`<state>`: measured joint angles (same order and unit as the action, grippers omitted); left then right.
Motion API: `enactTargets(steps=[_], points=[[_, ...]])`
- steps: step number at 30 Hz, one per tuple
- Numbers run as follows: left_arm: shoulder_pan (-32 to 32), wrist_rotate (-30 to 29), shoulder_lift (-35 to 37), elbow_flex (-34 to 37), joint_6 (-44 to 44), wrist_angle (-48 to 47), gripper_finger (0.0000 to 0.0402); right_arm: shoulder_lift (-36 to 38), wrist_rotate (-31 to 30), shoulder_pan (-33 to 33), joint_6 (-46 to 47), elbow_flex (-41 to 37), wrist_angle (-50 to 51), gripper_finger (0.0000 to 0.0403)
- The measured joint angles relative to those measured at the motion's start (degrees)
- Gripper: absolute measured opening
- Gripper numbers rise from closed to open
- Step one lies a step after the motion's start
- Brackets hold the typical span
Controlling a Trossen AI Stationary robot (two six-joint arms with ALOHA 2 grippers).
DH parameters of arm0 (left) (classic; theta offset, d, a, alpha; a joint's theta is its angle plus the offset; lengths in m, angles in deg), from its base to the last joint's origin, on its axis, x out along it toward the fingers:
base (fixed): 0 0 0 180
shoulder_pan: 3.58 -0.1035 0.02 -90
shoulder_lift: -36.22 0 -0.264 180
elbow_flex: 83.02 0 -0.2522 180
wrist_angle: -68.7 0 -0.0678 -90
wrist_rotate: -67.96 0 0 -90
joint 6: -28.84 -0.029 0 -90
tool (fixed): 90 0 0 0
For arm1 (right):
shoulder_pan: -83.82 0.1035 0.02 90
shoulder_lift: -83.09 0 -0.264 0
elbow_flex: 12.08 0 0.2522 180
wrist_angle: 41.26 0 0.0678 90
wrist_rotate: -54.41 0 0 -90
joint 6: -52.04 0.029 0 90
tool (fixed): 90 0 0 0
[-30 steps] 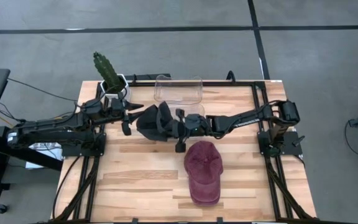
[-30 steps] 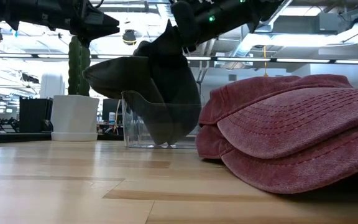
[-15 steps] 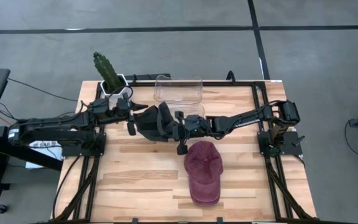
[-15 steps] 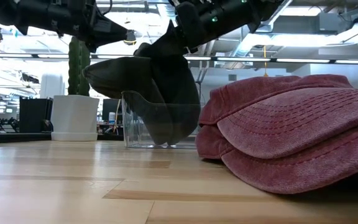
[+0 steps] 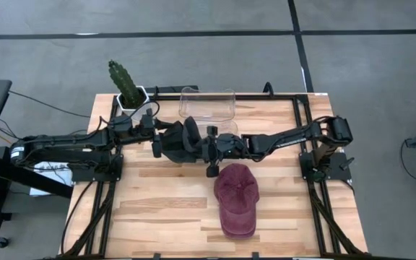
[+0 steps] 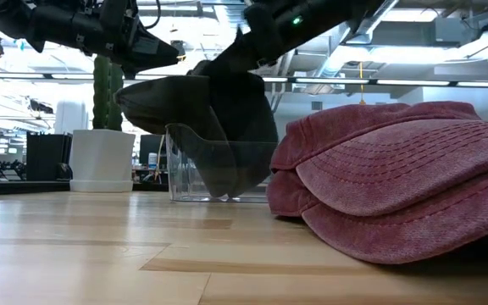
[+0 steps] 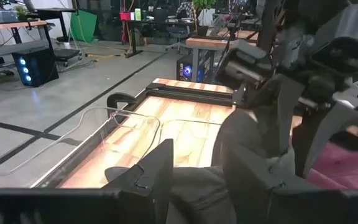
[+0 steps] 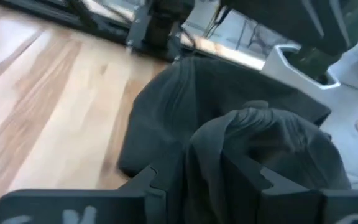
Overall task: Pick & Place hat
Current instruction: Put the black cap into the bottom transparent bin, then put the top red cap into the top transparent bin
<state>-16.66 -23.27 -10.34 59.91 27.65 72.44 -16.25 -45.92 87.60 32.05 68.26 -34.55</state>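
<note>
Centre of the high view: we see the dark hat (image 5: 175, 139) hanging limp, the right gripper (image 5: 205, 145) opening at it. The left gripper (image 5: 154, 134), fingers apart, meets its brim. We judge it light and floppy, best pinched at the stiffer brim.

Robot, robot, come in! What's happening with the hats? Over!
Right gripper opening at dark hat, lifted off table. Left gripper open at its brim. Red hat lying nearby; clear bin behind.

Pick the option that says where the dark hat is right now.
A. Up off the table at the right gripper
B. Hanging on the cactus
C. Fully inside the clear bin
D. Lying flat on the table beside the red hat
A: the dark hat hangs clear of the wooden table, with the right gripper opening at its crown.
</note>
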Motion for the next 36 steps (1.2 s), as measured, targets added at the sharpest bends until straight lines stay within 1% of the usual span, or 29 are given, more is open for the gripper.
enactTargets(steps=[4,11,13,15,19,23,26,30,34,36], points=[[0.0,0.0,0.0,0.0,0.0,0.5,0.0131,3.9,0.0,0.8,2.0,0.0,4.0,0.0095],[0.0,0.0,0.0,0.0,0.0,0.6,0.0131,8.2,0.5,3.5,2.6,0.0,6.5,0.0093],[0.0,0.0,0.0,0.0,0.1,0.6,0.0131,9.8,-0.2,4.5,3.9,0.0,8.5,0.0093],[0.0,0.0,0.0,0.0,0.1,0.6,0.0131,11.7,-2.0,5.5,5.9,0.0,12.8,0.0093],[0.4,0.0,0.0,0.0,1.3,0.6,0.0131,15.4,-9.7,8.0,13.1,-0.1,22.2,0.0092],[3.1,0.4,0.0,0.1,2.7,0.9,0.0131,19.5,-18.5,12.6,20.7,-3.5,26.2,0.0092],[6.2,1.1,0.0,1.3,2.0,2.3,0.0131,22.8,-25.2,17.5,26.9,-8.3,26.4,0.0092],[10.6,1.1,0.0,1.9,2.1,3.5,0.0131,26.8,-33.9,24.8,37.7,-16.1,25.3,0.0092],[16.0,0.7,-0.2,2.5,2.8,5.1,0.0131,28.8,-40.6,32.4,48.8,-24.3,20.8,0.0092],[19.1,-0.8,-1.0,2.5,2.8,5.9,0.0131,28.9,-43.0,36.2,54.0,-27.8,19.7,0.0092]])
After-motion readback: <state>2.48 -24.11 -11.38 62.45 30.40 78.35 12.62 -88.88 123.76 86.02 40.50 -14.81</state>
